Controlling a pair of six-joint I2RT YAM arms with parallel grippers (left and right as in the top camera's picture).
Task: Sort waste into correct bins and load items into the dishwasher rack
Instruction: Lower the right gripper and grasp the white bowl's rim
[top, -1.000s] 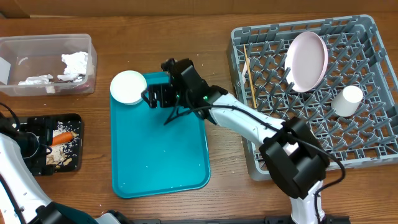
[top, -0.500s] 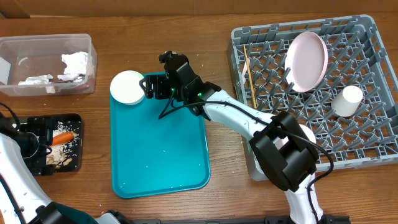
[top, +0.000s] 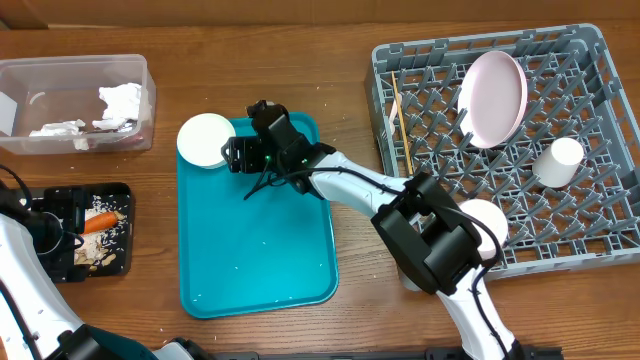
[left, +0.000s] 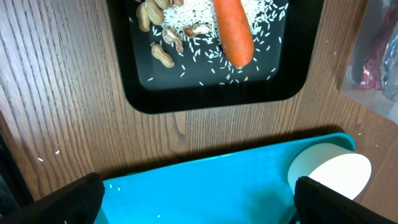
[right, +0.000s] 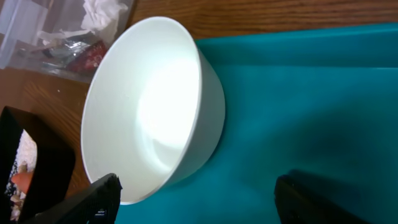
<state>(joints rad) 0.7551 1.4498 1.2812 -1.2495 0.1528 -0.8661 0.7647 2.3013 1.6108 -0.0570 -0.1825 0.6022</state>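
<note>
Bowl, white, rests on the teal tray corner. Right tool sits just beside it, jaws apart, nothing clamped. Left tool jaws stand wide apart.

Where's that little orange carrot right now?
From overhead, the carrot lies in the black tray at far left, among rice grains, below the clear tub and left of the teal tray.

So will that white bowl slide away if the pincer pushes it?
Probably a bit. The white bowl looks smooth and glossy, so it may slip on the teal tray. It looks stiff and thin-walled, so likely light. It sits at the tray's corner, so a push could tip it off the rim.
</note>
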